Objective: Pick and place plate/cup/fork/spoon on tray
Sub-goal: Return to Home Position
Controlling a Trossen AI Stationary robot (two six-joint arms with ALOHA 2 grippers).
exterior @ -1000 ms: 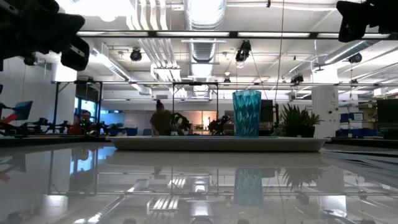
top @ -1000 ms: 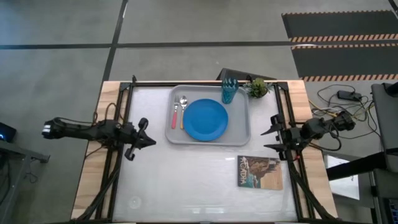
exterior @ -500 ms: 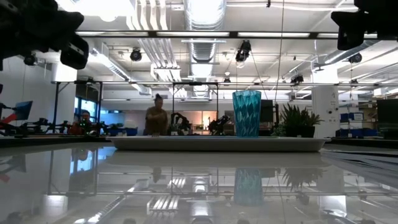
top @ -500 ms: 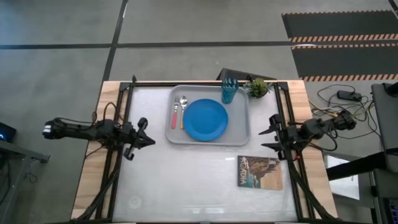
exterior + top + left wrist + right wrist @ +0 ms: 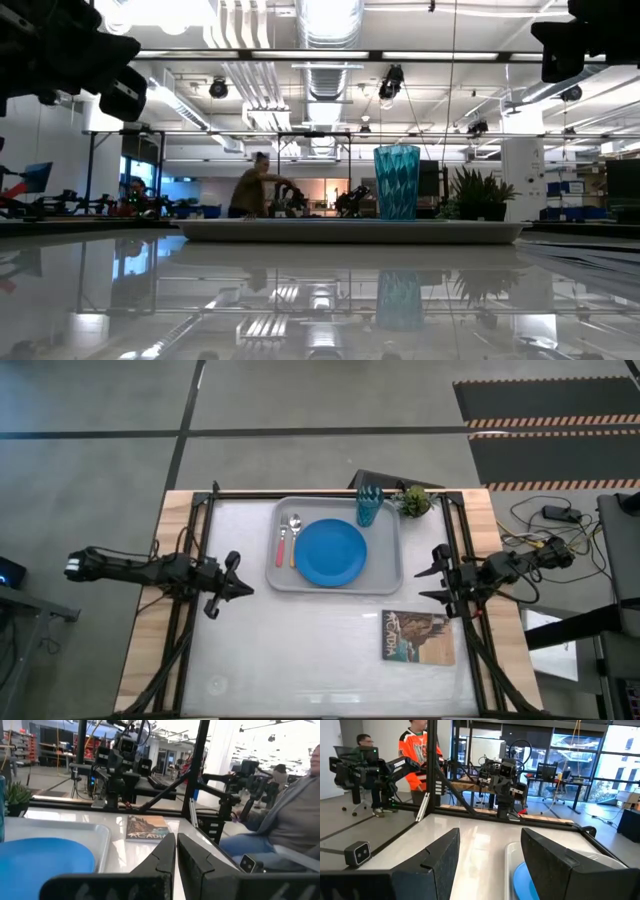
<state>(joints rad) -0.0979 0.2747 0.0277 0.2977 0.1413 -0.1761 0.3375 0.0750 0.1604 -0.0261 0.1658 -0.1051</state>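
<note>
Right of the tray (image 5: 385, 568), right claw (image 5: 431, 585) a touch lower than before.

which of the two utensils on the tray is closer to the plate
The spoon, with the orange-yellow handle: it lies between the pink-handled fork and the plate.

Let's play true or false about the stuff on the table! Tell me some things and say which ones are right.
1. The plate is on the tray. True.
2. The cup has tipped over onto the plate. False: it stands upright in a tray corner, beside the plate.
3. The fork and spoon lie side by side on the tray. True.
4. The book is on the tray. False: it lies on the table, outside the tray.
5. The right claw holds the spoon. False: it is open and empty.
</note>
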